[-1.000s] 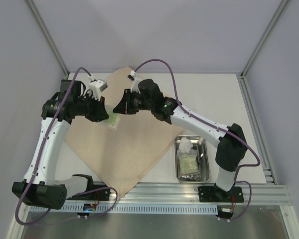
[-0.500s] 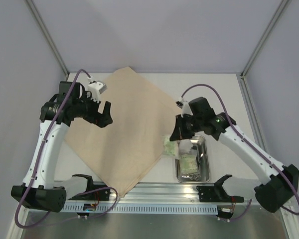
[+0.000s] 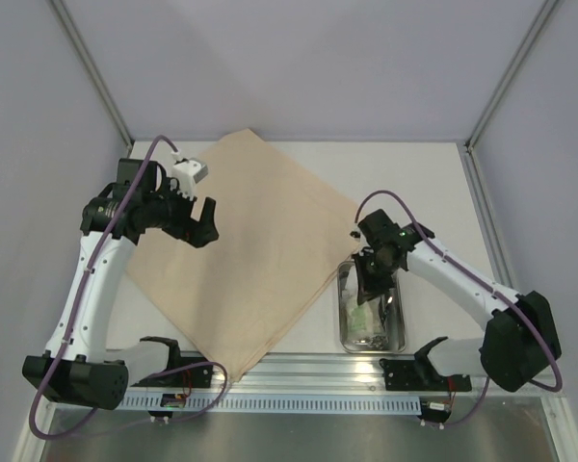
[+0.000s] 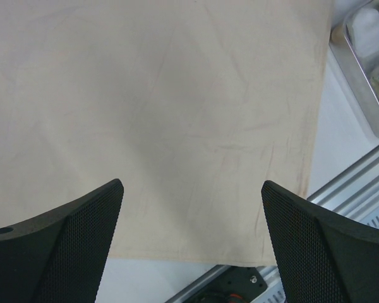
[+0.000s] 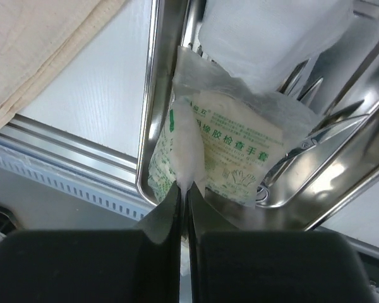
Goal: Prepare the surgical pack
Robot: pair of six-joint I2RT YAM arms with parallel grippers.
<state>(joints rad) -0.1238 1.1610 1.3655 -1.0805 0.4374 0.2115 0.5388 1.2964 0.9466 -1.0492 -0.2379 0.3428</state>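
2 fingers of the right gripper (image 5: 183, 197) pinch the green packet (image 5: 237, 148). Lay it flat in the steel tray (image 5: 151, 95), 4 o'clock off the cloth (image 4: 177, 95); left gripper (image 4: 191, 186) gapes wide.

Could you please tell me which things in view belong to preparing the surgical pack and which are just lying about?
Belong to the job: tan cloth sheet; steel tray; green packet, pinched in the right pincer; white pad and metal instruments in the tray.
Just there: white table; aluminium rail along its near edge.
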